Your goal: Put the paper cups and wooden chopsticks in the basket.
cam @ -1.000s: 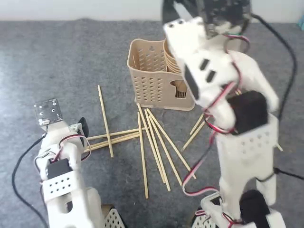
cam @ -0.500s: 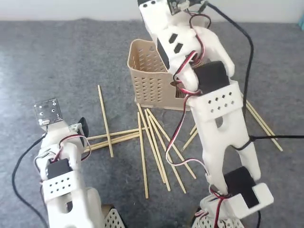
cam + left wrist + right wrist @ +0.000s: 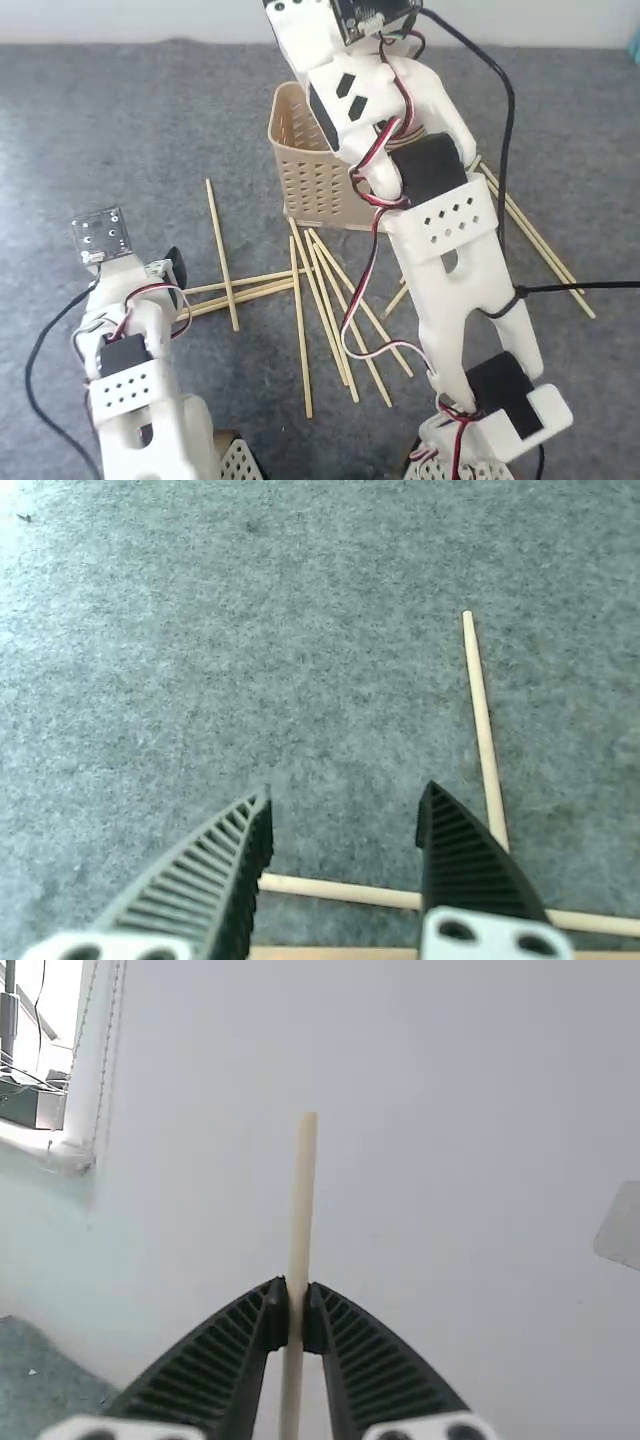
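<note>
A beige slotted basket [image 3: 305, 170] stands at the back of the grey carpet, half covered by my right arm [image 3: 400, 140], which stretches up over it. My right gripper [image 3: 290, 1295] is shut on one wooden chopstick [image 3: 300, 1200], which points at a white wall. Several chopsticks [image 3: 325, 300] lie fanned out in front of the basket, and a few more [image 3: 530, 235] lie to its right. My left gripper [image 3: 172, 265] sits low at the front left. Its fingers stand open [image 3: 345, 795] just above the carpet, over two crossing chopsticks [image 3: 485, 740].
The grey carpet [image 3: 120, 120] is bare at the back left. The right arm's base [image 3: 500, 420] and cables [image 3: 560, 290] occupy the front right, and the left arm's base [image 3: 140, 410] the front left. A long chopstick [image 3: 222, 255] lies across others left of the fan.
The right arm has swung left over the basket, covering its inside and baring the chopsticks to its right. The left arm has stayed put.
</note>
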Robot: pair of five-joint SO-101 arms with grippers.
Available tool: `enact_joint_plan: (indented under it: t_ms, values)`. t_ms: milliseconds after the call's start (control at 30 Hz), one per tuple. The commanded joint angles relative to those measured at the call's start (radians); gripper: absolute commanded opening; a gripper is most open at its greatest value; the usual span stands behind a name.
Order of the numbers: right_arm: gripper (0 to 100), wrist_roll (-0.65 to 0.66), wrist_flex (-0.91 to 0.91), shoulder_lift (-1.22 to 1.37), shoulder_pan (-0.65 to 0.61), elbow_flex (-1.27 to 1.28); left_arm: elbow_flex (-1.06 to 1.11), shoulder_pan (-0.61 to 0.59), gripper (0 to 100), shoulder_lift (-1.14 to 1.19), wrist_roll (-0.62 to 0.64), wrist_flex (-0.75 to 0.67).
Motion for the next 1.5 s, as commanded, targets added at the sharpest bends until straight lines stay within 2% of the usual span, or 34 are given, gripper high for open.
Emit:
enact_joint_plan:
  t_ms: [0, 300, 433, 500, 767, 867, 1100, 1233, 1333, 1467]
  values:
    - [0.8, -0.011, -0.028, 0.035, 0.010, -0.037, -0.004, -0.002, 22, -0.021, -0.008, -0.025]
    - [1.4, -0.012, -0.070, 0.113, 0.030, -0.038, -0.004, -0.002, 22, -0.021, -0.008, -0.025]
    - [9.0, -0.061, -0.054, 0.111, 0.036, -0.037, -0.004, -0.002, 22, -0.021, -0.008, -0.026]
    - [10.5, -0.097, -0.031, 0.104, 0.036, -0.038, -0.004, -0.002, 22, -0.021, -0.008, -0.026]
    - [10.5, -0.101, 0.101, -0.005, 0.036, -0.038, -0.004, -0.002, 22, -0.021, -0.008, -0.026]
    - [10.5, -0.100, 0.217, -0.088, 0.036, -0.038, -0.004, -0.002, 22, -0.021, -0.008, -0.026]
    - [10.5, -0.095, 0.733, -0.366, 0.101, -0.038, -0.004, -0.002, 22, -0.015, -0.006, -0.021]
    - [10.5, -0.095, 0.937, -0.473, 0.173, -0.038, -0.005, 0.017, 22, -0.014, -0.017, -0.009]
    - [10.5, -0.094, 1.078, -0.527, 0.252, -0.038, -0.022, 0.068, 22, -0.014, -0.084, 0.068]
    - [10.5, -0.094, 1.274, -0.573, 0.374, -0.032, -0.031, 0.097, 22, -0.012, -0.106, 0.104]
